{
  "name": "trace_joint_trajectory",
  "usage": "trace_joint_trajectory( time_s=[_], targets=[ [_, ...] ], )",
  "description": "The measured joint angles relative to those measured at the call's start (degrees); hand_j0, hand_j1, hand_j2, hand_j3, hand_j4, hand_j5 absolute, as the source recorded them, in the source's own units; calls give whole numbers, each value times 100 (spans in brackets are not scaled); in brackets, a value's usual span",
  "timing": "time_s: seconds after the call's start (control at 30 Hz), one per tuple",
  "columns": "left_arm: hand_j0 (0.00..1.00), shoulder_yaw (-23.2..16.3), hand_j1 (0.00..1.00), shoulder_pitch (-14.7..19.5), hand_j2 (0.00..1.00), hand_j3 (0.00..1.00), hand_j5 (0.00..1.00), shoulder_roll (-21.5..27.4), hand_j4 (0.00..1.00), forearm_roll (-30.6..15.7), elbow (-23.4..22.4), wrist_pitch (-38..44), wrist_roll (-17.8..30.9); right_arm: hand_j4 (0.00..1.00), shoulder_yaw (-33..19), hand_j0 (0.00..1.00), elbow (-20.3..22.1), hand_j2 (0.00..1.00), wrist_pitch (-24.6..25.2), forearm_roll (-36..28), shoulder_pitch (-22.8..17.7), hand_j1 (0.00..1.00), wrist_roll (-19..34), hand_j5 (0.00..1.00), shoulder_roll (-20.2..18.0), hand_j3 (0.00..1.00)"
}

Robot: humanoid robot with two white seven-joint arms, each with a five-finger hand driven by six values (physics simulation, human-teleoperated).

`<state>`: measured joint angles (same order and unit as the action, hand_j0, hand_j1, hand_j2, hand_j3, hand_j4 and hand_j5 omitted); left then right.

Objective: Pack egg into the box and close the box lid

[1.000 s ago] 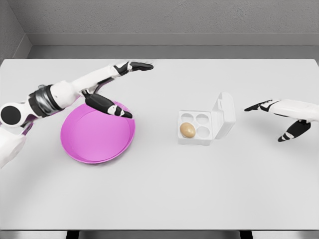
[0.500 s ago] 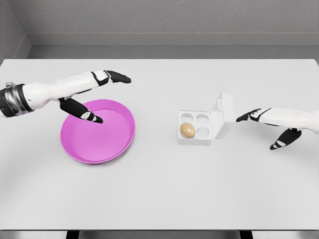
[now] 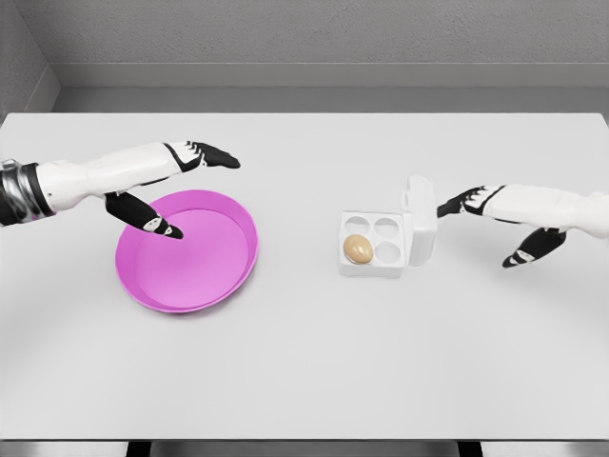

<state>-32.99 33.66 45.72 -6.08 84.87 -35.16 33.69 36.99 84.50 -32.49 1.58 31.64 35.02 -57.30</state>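
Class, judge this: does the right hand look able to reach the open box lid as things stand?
Probably yes. The right hand has its fingertips at the outer face of the raised lid, with only bare table around it.

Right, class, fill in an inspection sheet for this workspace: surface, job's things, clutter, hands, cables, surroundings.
Surface: white table, plain.
Job's things: brown egg sits in the front-left cup of the white box; three cups empty; lid stands nearly upright at the box's right edge.
Clutter: pink plate, holding nothing.
Hands: right hand open, fingertips at the lid's outer face; left hand open above the plate's far-left rim.
Cables: nothing seen.
Surroundings: grey wall behind the table.
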Motion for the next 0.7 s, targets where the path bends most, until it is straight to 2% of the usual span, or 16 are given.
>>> trace_joint_trajectory(
  time_s=[0.2,0.33,0.53,0.63,0.7],
  targets=[
    [100,0,100,-62,100,100,100,0,100,18,-39,0,-12,100,3,100,381,100,2,-6,9,100,0,100,9,100],
    [100,1,100,-62,100,100,100,-1,100,14,-81,0,-17,100,42,100,589,100,11,-7,35,100,0,100,160,100],
    [100,-10,100,-62,100,100,100,-11,100,12,-94,0,-30,100,358,100,628,100,65,13,211,100,0,100,701,100],
    [100,-4,100,-62,100,100,100,-5,100,11,-99,1,-43,100,399,100,623,100,67,29,501,100,0,100,757,100],
    [100,-2,100,-62,100,100,100,-2,100,12,-108,0,-48,100,327,100,627,100,50,39,501,100,0,100,720,100]
  ],
)
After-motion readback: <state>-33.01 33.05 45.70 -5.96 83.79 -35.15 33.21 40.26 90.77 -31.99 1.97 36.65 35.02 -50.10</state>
